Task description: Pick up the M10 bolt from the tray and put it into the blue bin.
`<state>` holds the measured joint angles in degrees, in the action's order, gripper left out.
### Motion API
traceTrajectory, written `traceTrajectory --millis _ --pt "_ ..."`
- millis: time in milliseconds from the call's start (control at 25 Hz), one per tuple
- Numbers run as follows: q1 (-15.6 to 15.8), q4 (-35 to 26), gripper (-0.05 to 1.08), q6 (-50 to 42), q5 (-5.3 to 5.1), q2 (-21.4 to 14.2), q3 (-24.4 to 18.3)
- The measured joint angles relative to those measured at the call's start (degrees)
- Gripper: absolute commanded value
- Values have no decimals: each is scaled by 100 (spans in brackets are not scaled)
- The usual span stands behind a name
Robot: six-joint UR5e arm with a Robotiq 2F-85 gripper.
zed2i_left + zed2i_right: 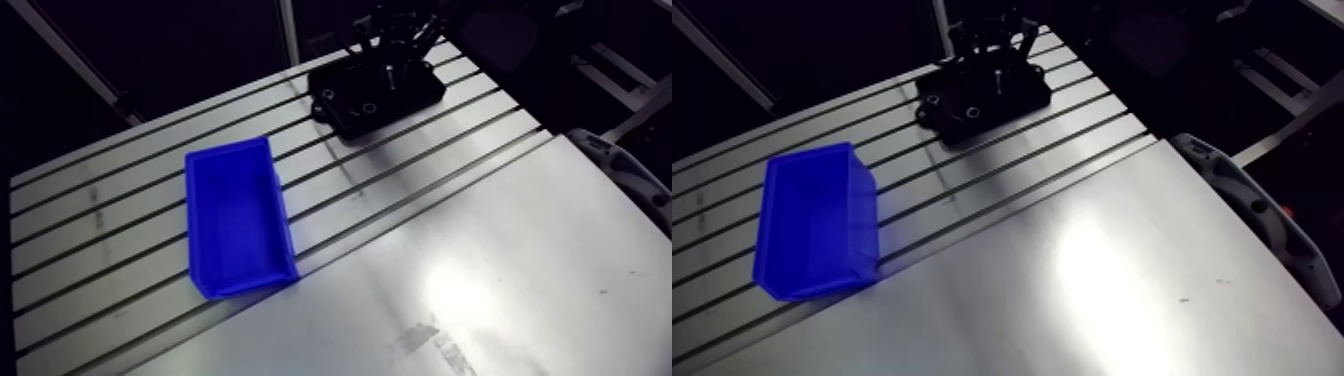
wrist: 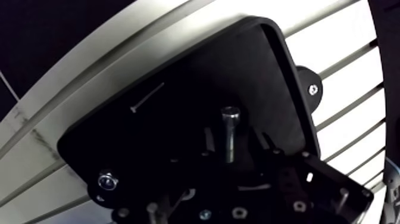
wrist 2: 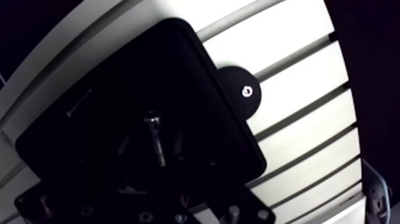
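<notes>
The black tray [image 2: 178, 77] sits at the far end of the slotted aluminium table [image 1: 120, 200], held by round lugs at its edges, one of which carries a bright screw [image 2: 312, 89]. The gripper [image 1: 388, 62] hangs low over this tray in the arm view, its dark body merging with the tray's dark surface. In the wrist view the M10 bolt [image 2: 230, 136] shows as a pale, shiny shank with its head at the end farther from the gripper. It lies in line with the gripper's middle and directly ahead of it, over the tray's floor. Everything around the bolt is black on black, so it cannot be told whether the gripper is closed on the bolt or merely standing about it. Nor can it be told whether the bolt rests on the tray or is lifted clear. A thin nail-like pin [image 2: 146, 98] lies flat on the tray floor, off to one side of the bolt and well apart from it. A few small bright fasteners glint nearer the gripper, too dim to identify. The blue bin [image 1: 282, 215] stands open side up on the slotted part of the table, well apart from the tray, with several slots between them.
</notes>
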<state>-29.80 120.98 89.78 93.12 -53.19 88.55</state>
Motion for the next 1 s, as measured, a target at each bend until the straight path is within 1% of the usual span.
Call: traceTrajectory --millis 320,520,1000 --pt "0 1 70 0 0 18 1" --pt "0 1 75 6 0 23 1" --pt "5 1 77 7 0 24 -3"
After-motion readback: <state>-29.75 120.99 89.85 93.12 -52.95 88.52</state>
